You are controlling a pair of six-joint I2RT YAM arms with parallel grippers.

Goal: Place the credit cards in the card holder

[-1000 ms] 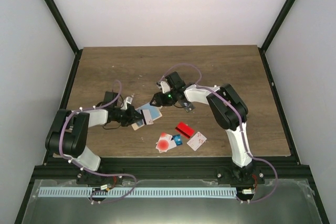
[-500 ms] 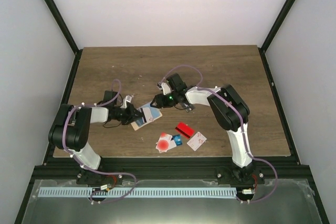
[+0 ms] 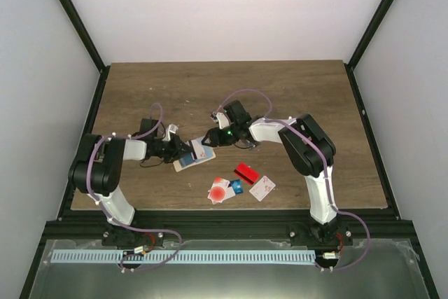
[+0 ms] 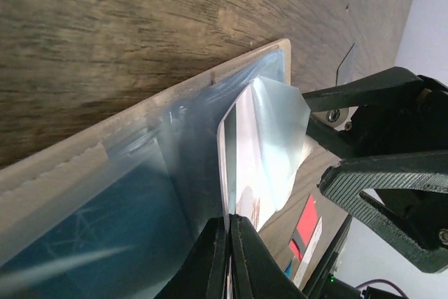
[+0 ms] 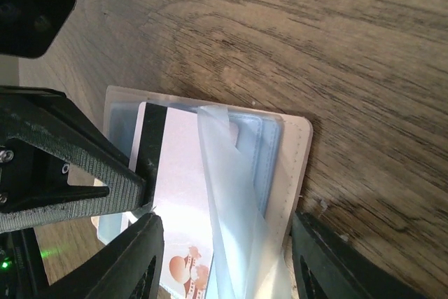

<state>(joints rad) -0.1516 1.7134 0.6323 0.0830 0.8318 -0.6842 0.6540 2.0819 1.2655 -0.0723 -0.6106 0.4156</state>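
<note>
closing in since a second ago, the right gripper (image 5: 227,257) now sits just beside the left gripper (image 4: 229,243); right jaws, half-wide, straddle the holder's end; left jaws pinch shut on 1 striped card (image 5: 182,173) partly inside the holder (image 5: 301,152); 4 loose cards (image 3: 220,190) lie near.

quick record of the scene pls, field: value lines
left gripper: shut on white card with black stripe, partly under clear plastic sleeve of flat beige card holder
right gripper: part open around the end of the card holder
loose cards: white card with red dot, blue card, solid red card, white card with small marks
surface: wooden table
</note>
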